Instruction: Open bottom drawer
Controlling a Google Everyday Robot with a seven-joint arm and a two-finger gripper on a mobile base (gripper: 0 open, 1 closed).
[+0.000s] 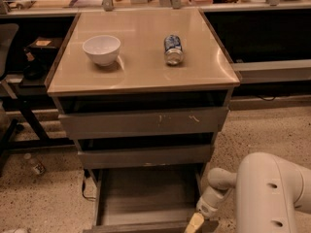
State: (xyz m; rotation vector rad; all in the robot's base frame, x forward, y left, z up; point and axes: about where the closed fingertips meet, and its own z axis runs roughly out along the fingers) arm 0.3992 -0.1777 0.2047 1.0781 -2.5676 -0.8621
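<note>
Cabinet point(219, 115): centre of the frame, grey, with three drawers stacked under a pale beige top point(141, 67).
Bottom drawer point(146, 193): lowest of the three, at the bottom centre. It stands pulled well out toward the lower edge, so its shallow grey tray shows from above. Its slim front runs along the bottom edge and is partly cut off.
Middle drawer point(146, 156): just above the open tray, front nearly flush, with a pale chip on its lower edge.
Top drawer point(143, 123): tallest front, with pale scratches right of centre and a dark gap above it.
Gripper point(197, 222): bottom edge, right of centre, at the front right corner of the bottom drawer. A yellowish tip lies against the drawer front. Whether it is open or closed cannot be told, nor whether it has hold of anything.
Arm point(272, 193): bulky white casing in the lower right corner, narrowing leftward to the gripper.
Bowl point(101, 49): white, upright, on the left part of the top.
Can point(173, 49): lying on its side on the top, right of the bowl and well apart from it.
Floor point(43, 203): speckled, with a small bottle point(35, 165) at the left.
</note>
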